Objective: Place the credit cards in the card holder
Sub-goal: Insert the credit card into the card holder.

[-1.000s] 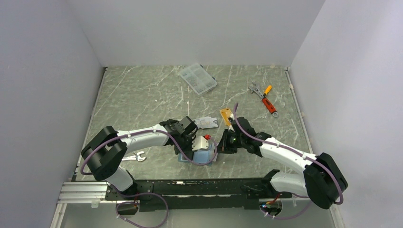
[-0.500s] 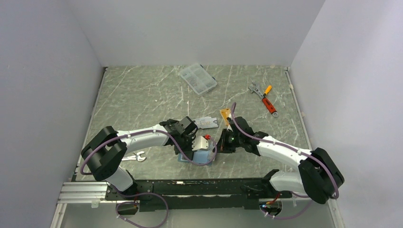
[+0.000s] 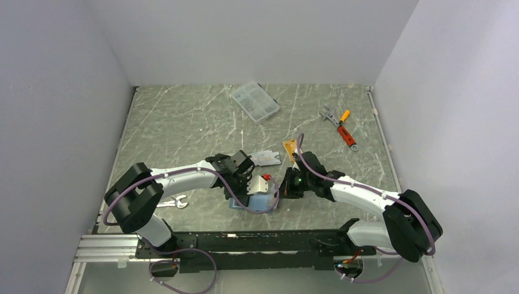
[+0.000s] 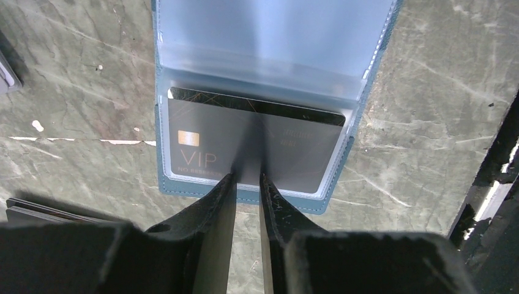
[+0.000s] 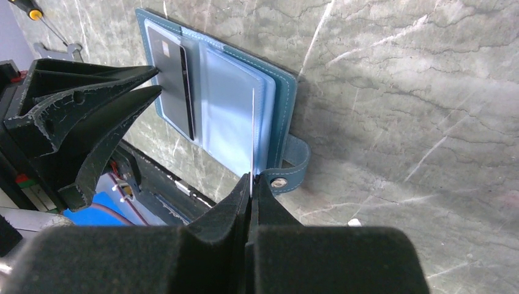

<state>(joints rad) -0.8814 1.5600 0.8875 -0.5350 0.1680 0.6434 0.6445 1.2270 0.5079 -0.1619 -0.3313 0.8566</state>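
The teal card holder [image 3: 262, 201] lies open on the table between the arms. In the left wrist view it [image 4: 300, 199] holds a dark grey VIP card [image 4: 294, 144] in a clear sleeve. My left gripper [image 4: 248, 179] stands over that card's lower edge, its jaws nearly shut with a narrow gap and nothing between them. My right gripper [image 5: 251, 177] is shut on a thin light card [image 5: 253, 122] and holds it over the holder near the snap tab [image 5: 294, 165]. An orange card [image 3: 290, 149] and a silver card [image 3: 266, 158] lie just behind the grippers.
A clear compartment box [image 3: 254, 101] sits at the back middle. An adjustable wrench and an orange screwdriver [image 3: 340, 126] lie at the back right. A spanner [image 3: 173, 201] lies by the left arm. The rail with the arm bases [image 3: 245, 242] runs along the near edge.
The right arm's elbow has shifted slightly to the left. Both grippers and the card holder stay about where they were.
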